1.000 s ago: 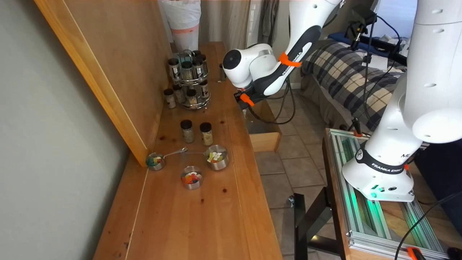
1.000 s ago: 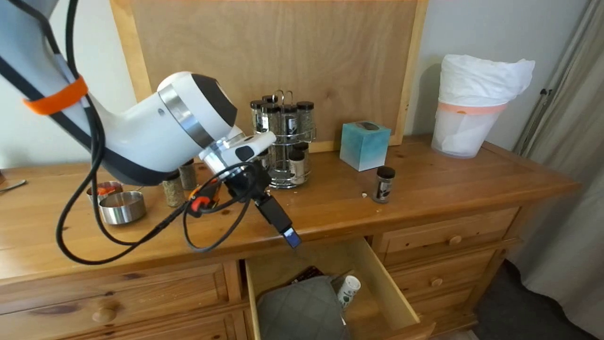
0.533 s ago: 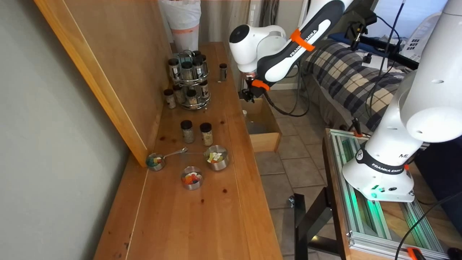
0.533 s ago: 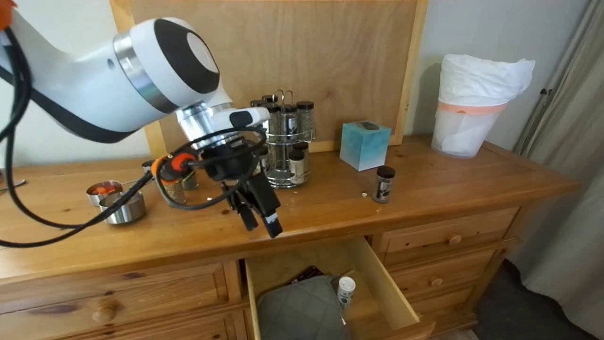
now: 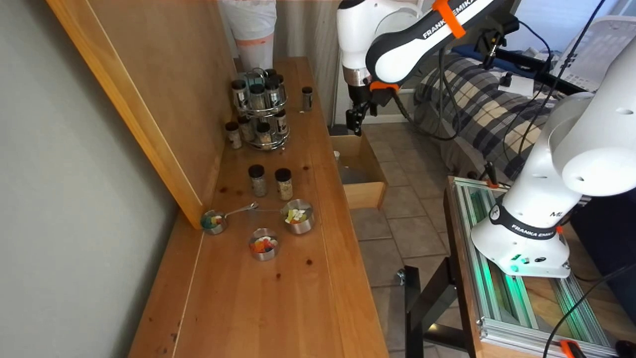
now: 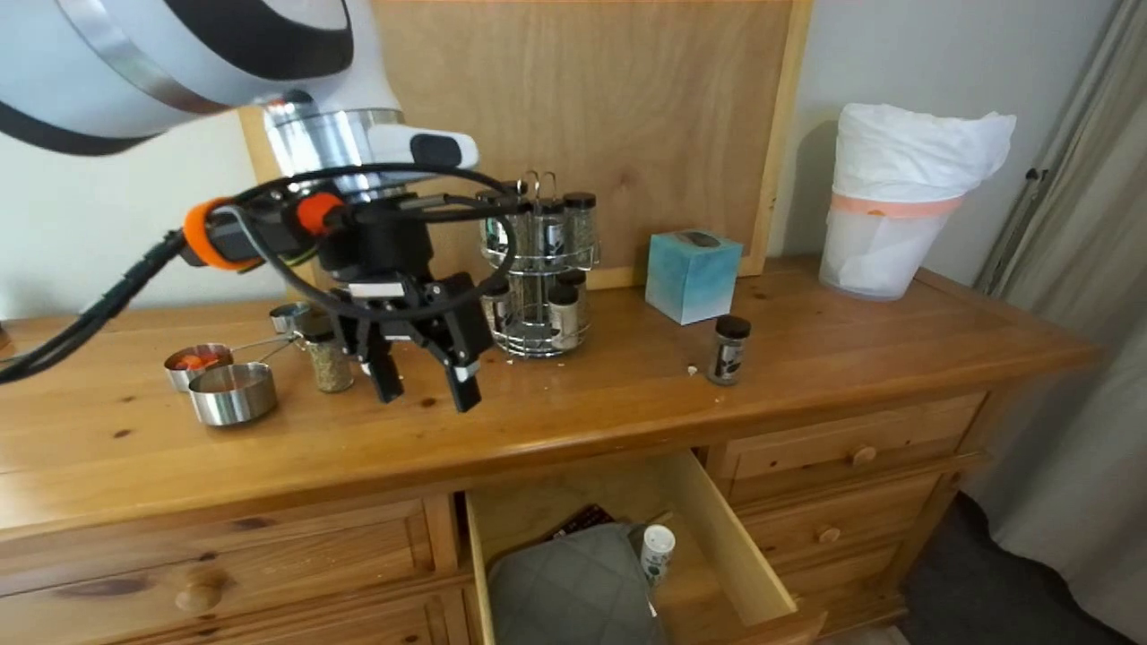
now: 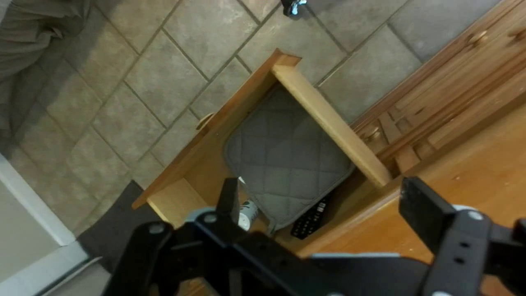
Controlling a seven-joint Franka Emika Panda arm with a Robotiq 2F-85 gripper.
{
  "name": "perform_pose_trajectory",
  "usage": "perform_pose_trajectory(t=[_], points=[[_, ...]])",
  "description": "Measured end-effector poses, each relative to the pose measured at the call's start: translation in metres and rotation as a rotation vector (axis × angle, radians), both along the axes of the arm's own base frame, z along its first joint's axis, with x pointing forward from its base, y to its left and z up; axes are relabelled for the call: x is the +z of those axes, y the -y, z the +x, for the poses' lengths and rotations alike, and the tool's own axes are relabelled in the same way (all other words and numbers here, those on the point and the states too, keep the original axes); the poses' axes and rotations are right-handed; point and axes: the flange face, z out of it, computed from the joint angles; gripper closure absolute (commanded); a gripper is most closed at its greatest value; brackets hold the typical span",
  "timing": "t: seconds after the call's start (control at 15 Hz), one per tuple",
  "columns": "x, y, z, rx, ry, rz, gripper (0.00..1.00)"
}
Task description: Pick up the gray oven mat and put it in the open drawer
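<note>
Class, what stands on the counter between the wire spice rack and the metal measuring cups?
Two black-capped jars stand between the spice rack and the measuring cups, as an exterior view shows.

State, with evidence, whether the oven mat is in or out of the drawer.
In: the wrist view shows the oven mat inside the open drawer, between its side walls.

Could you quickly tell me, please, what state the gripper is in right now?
The gripper: open, holding nothing; the gray oven mat lies in the open drawer.
</note>
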Motion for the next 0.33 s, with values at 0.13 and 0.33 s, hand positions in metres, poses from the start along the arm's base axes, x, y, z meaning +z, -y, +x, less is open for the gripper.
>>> perform_pose_trajectory(t=[0.13, 0.33], points=[[0.021, -0.002, -0.011, 0.079, -0.012, 0.070, 0.00], [0.049, 0.011, -0.033, 0.192, -0.056, 0.141, 0.00]])
